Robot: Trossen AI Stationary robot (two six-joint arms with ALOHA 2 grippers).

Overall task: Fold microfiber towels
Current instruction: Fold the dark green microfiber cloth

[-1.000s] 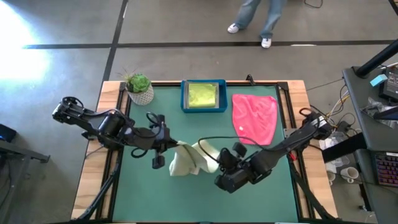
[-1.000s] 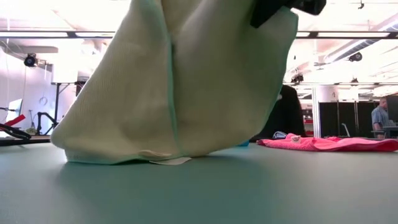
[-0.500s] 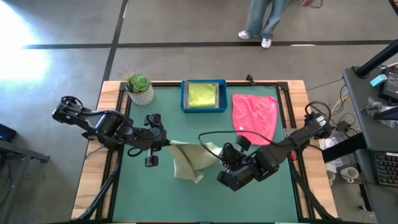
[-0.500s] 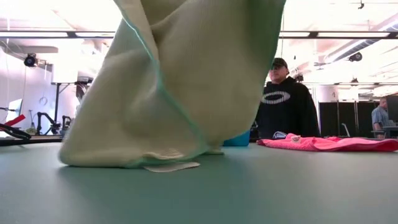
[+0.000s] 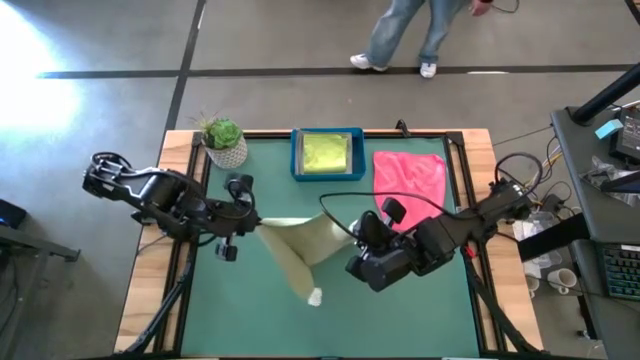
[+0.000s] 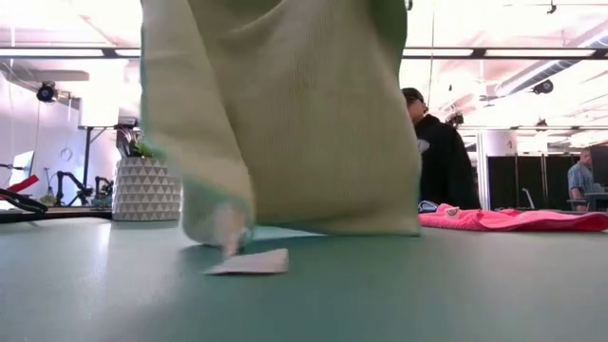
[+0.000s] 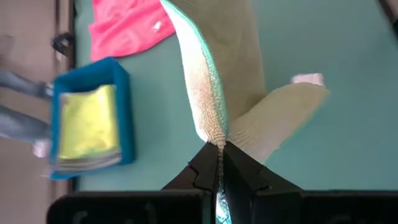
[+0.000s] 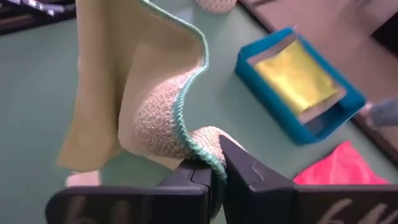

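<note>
While both arms hold the sage towel [image 5: 300,247] up over the middle of the green table [image 5: 440,310], its lower corner droops down to the mat, where a small white tag [image 6: 249,263] lies flat on the surface. The left gripper [image 5: 247,222] has its fingers pinched tight on one edge of the cloth, and the right gripper [image 5: 352,243] is clamped just as tight on another edge, so the towel hangs stretched between them, slack and twisted rather than flat. I'd say this is the spreading step: the cloth is being pulled open in the air before any fold is made. Next the two grippers would need to draw apart enough to take out the twist, then lower the towel so it lands smooth on the open mat in front of them. The pink towel [image 5: 410,180] lies crumpled near the far right of the table, not yet folded, and a yellow towel [image 5: 325,153] sits folded inside the blue tray [image 5: 296,155] at the far edge, beside a potted plant [image 5: 224,141]. A person [image 6: 435,157] in a dark hoodie stands beyond the table.
</note>
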